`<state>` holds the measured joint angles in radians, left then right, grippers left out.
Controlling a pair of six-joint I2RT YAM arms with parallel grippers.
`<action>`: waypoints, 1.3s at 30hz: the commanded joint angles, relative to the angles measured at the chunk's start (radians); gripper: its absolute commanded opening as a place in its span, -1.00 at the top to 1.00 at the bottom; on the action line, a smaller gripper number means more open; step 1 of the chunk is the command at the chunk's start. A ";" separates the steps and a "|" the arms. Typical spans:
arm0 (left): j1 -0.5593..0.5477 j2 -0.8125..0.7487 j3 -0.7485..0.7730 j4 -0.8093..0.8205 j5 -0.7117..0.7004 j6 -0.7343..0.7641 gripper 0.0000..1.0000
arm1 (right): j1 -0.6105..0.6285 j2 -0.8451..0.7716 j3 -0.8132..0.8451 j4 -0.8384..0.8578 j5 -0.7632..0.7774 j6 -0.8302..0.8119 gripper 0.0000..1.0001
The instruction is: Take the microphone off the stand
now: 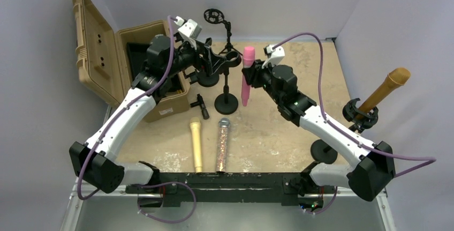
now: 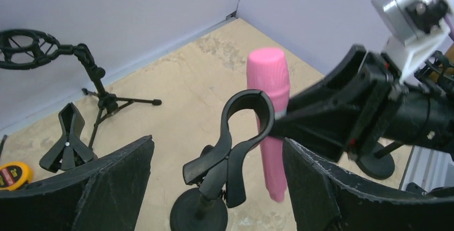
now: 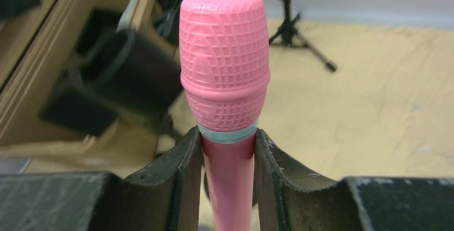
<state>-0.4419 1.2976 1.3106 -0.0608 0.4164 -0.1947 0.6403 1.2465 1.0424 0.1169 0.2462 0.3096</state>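
- Right gripper (image 3: 228, 144) clamps the pink plastic ribbed-head microphone (image 3: 225, 70) just below the head, jaws pressed tight on both sides of the handle. The mic is upright, head up.
- In top view the pink mic hangs just to the right of the black round-based mic stand (image 1: 226, 102), near its pole and clear of the holder.
- The stand's black C-shaped clip (image 2: 249, 107) sits empty. In left wrist view the mic is close beside it, not inside the loop.
- Left gripper (image 2: 218, 142) is at the stand's top w/ jaws spread wide and the clip's lever between them. Can't tell if either finger touches it.
- Elsewhere on the beige speckled table (image 1: 278, 134): a cream-yellow mic (image 1: 196, 142) & a glittery silver mic (image 1: 222, 144) lie side by side near the arm bases.
- An open tan hard case (image 1: 101, 54) stands at left, and a black shock mount on a small tripod (image 1: 215, 16) at the rear.
- A brown-gold mic (image 1: 386, 87) sits tilted in a second black stand (image 1: 324, 150) at far right.
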 commanded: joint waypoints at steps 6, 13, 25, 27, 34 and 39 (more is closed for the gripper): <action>-0.004 0.104 0.051 0.025 -0.029 -0.105 -0.68 | 0.018 -0.093 -0.210 0.049 -0.299 0.133 1.00; -0.058 0.100 -0.005 0.010 -0.127 -0.003 -0.62 | 0.056 -0.073 -0.242 0.051 -0.337 0.187 1.00; -0.090 -0.048 -0.020 0.019 -0.192 0.055 -1.00 | 0.057 -0.131 -0.304 0.053 -0.358 0.207 1.00; -0.089 -0.051 -0.004 0.022 -0.196 0.033 -1.00 | 0.058 -0.133 -0.309 0.062 -0.366 0.206 1.00; -0.089 0.069 0.182 -0.117 -0.215 -0.026 -0.92 | 0.058 -0.132 -0.319 0.081 -0.384 0.198 1.00; -0.089 0.134 0.220 -0.125 -0.230 -0.021 -0.74 | 0.059 -0.166 -0.344 0.105 -0.404 0.218 1.00</action>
<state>-0.5362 1.3754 1.4910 -0.1432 0.2115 -0.2001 0.6983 1.1336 0.7170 0.1471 -0.1196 0.5056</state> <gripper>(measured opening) 0.905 0.318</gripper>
